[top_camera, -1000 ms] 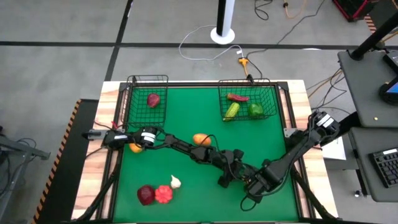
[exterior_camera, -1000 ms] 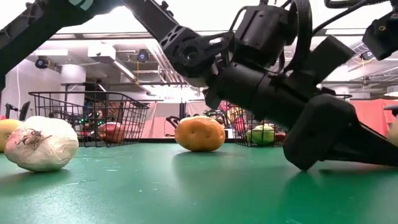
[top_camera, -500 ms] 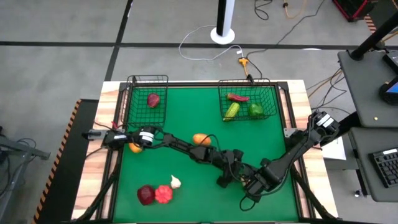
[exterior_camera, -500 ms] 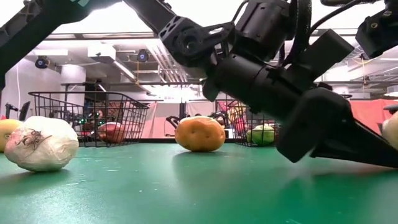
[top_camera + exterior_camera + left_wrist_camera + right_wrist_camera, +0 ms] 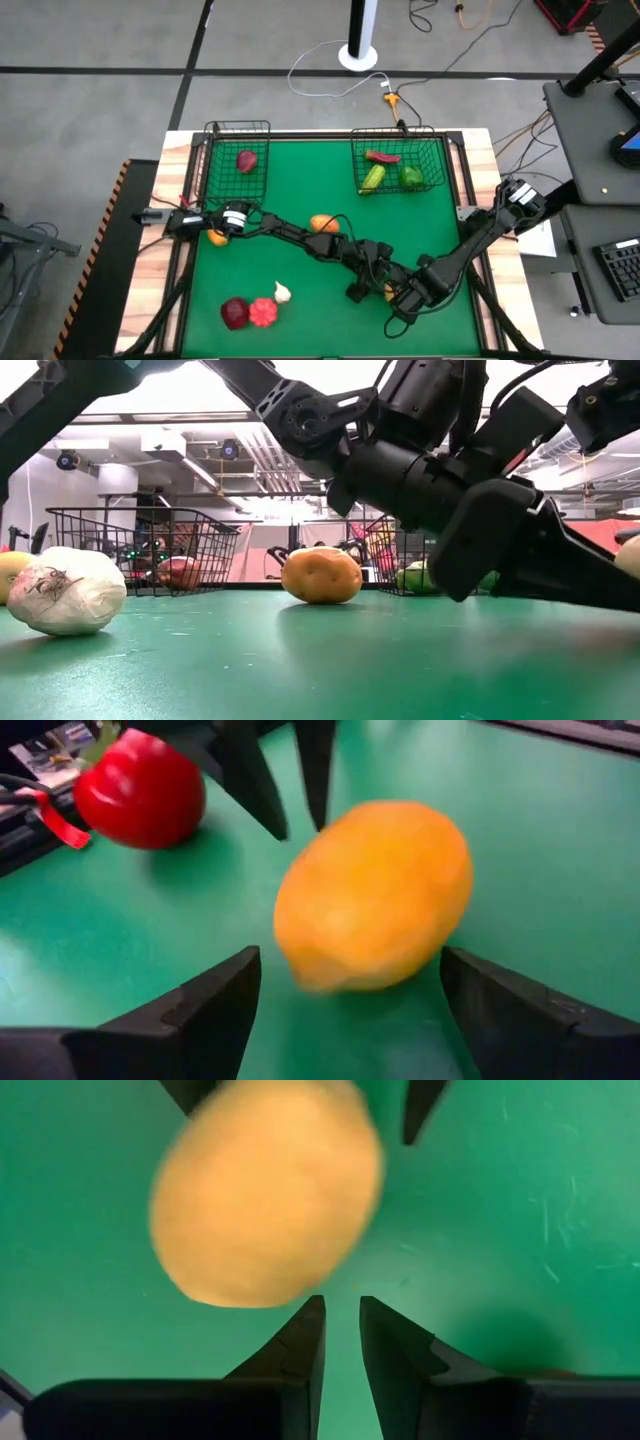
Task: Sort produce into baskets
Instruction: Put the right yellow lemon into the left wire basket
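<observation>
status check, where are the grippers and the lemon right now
Left gripper open, lemon between its fingers off the mat. Right gripper nearly shut, empty, facing it close. Nothing else in the way.

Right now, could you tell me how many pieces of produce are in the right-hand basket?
3, in the right basket: a red piece at the back, a green elongated one and a green round one. Others could be hidden.

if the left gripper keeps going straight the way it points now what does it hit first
Most likely the yellow-orange lemon, up off the green mat just ahead between the left gripper's open fingers. Beyond it the right gripper's shut fingers point back; depth is hard to judge.
</observation>
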Motion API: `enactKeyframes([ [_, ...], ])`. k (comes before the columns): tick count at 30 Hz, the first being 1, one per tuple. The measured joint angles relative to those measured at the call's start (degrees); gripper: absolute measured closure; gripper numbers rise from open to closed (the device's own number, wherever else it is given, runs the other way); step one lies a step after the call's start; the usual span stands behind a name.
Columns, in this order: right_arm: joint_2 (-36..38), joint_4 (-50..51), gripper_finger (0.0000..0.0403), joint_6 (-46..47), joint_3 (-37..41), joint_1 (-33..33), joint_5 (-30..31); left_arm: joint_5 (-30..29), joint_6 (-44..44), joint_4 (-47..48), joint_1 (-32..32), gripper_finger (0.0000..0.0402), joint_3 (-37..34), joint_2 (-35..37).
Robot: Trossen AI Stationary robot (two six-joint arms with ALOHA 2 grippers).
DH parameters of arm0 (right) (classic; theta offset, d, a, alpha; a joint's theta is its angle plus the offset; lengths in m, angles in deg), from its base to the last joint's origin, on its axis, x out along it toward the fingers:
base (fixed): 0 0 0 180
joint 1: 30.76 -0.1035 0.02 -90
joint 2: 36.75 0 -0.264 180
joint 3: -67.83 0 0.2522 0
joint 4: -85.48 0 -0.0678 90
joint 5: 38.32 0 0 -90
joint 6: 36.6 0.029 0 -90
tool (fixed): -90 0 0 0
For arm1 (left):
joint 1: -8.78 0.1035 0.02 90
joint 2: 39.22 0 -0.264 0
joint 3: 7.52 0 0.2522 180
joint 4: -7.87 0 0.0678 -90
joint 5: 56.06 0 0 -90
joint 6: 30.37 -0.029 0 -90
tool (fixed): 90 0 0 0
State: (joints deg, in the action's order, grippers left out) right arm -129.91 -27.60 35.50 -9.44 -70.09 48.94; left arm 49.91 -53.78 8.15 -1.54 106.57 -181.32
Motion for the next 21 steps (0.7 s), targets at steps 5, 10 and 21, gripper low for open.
enactKeyframes([
  [5,0.35,1.77,0.0345,1.19,0.01,0.00,0.16,-0.23,-0.54,0.86,-0.06,0.0113,0.15,0.25],
  [10,4.47,7.79,0.0357,5.85,0.03,-0.03,0.70,-1.87,-2.82,4.57,1.08,0.0113,0.15,1.32],
  [21,14.71,8.93,0.0372,9.52,-0.23,-0.15,5.76,-0.62,-8.65,5.66,0.27,0.0113,0.20,4.73],
])
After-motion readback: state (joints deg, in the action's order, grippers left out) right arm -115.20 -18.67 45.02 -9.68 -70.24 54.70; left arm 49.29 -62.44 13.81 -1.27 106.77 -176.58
